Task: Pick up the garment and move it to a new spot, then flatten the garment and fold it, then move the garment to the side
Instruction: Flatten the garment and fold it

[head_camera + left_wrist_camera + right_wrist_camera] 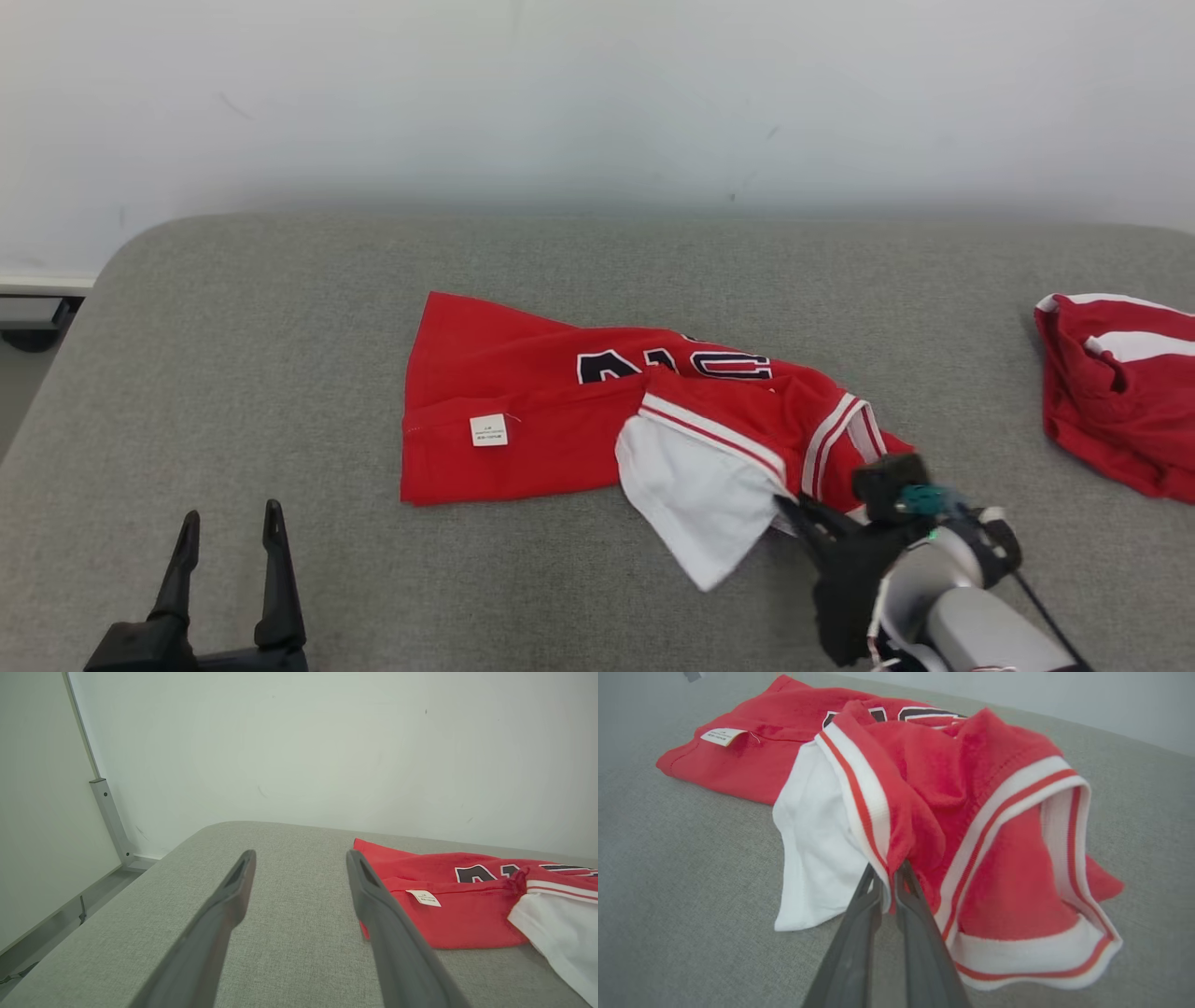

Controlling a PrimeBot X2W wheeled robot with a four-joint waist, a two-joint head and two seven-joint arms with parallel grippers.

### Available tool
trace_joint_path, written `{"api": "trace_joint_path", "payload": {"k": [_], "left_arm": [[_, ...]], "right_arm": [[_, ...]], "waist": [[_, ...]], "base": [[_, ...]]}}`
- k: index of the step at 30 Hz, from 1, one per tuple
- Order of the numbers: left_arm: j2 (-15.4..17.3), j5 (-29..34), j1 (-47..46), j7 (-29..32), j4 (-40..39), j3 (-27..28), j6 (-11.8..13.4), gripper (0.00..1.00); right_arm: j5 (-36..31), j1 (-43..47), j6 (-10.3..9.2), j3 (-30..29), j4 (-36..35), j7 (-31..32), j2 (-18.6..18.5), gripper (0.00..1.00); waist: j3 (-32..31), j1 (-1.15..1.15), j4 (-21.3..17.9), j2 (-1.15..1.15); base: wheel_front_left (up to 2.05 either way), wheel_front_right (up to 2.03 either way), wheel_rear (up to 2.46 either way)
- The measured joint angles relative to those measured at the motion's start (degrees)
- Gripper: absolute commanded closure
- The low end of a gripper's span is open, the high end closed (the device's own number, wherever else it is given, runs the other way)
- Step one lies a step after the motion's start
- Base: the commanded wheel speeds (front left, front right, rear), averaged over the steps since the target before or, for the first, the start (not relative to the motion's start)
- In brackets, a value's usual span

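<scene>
Red sports jersey (523,411) with white-and-red striped trim, black lettering and a white inner panel is lying crumpled near the middle of the grey fabric-covered tabletop (280,327). Its left part is lying flat with a small white label (488,429) facing up. Its right part is bunching up, and the white panel is spilling toward the near edge. In the right wrist view the right gripper (885,872) is pinching the jersey (971,812), fingers clenched on the striped trim edge beside the white panel. In the head view that gripper (787,507) is sitting at the jersey's near right corner. Left gripper (231,515) is hovering at lower left, fingers spread wide and gripping nothing, well apart from the jersey. A second red-and-white garment (1120,401) is lying bunched at the tabletop's right edge.
</scene>
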Motion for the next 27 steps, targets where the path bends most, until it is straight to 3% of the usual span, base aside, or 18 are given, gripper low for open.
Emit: {"api": "trace_joint_path", "payload": {"k": [2,11,17,21,22,24,25,27], "left_arm": [[-0.01,0.0,0.27,0.04,-0.07,0.26,0.0,0.0],[0.01,0.05,1.58,1.01,-1.32,0.32,0.0,0.0],[-0.31,0.42,1.22,1.71,-1.54,-1.58,-0.1,0.0],[-0.7,0.49,1.15,2.26,-1.33,-2.32,-0.93,0.0],[-0.65,0.49,1.15,2.47,-1.22,-2.34,-1.1,0.0],[-0.66,0.49,1.09,2.5,-0.94,-2.7,-1.13,0.0],[-0.66,0.49,1.06,2.69,-0.79,-2.81,-1.18,0.0],[-0.49,0.45,1.03,2.96,-0.35,-2.68,-1.54,0.0]], "right_arm": [[1.41,1.03,1.14,-1.22,-1.67,-1.08,-1.91,1.0],[3.64,5.77,1.51,-6.83,-8.05,-3.15,-11.02,1.0],[4.77,8.03,1.7,-8.09,-7.71,-2.09,-14.05,1.0],[4.66,8.03,1.66,-7.89,-5.7,-1.09,-14.04,1.0],[4.83,8.03,1.66,-7.84,-5.36,-1.09,-13.77,0.89],[4.88,8.03,1.66,-7.75,-5.21,-1.09,-13.12,0.25],[5.3,7.99,1.66,-7.81,-5.23,-1.1,-12.7,0.0],[6.09,7.89,1.7,-7.98,-5.58,-1.14,-11.9,0.0]], "waist": [[-0.18,0.0,-0.45,0.0],[-0.64,0.0,-3.26,0.0],[-0.23,0.0,-4.42,0.0],[0.08,0.0,-4.31,0.0],[0.14,0.0,-4.25,0.0],[0.24,0.0,-4.15,0.0],[0.28,0.0,-4.11,0.0],[0.32,0.0,-4.12,0.0]], "base": [[0.0,0.0,0.0],[0.0,0.0,0.0],[0.0,0.0,0.0],[0.0,0.0,0.0],[0.0,0.0,0.0],[0.0,0.0,0.0],[0.0,0.0,0.0],[0.0,0.0,0.0]]}}
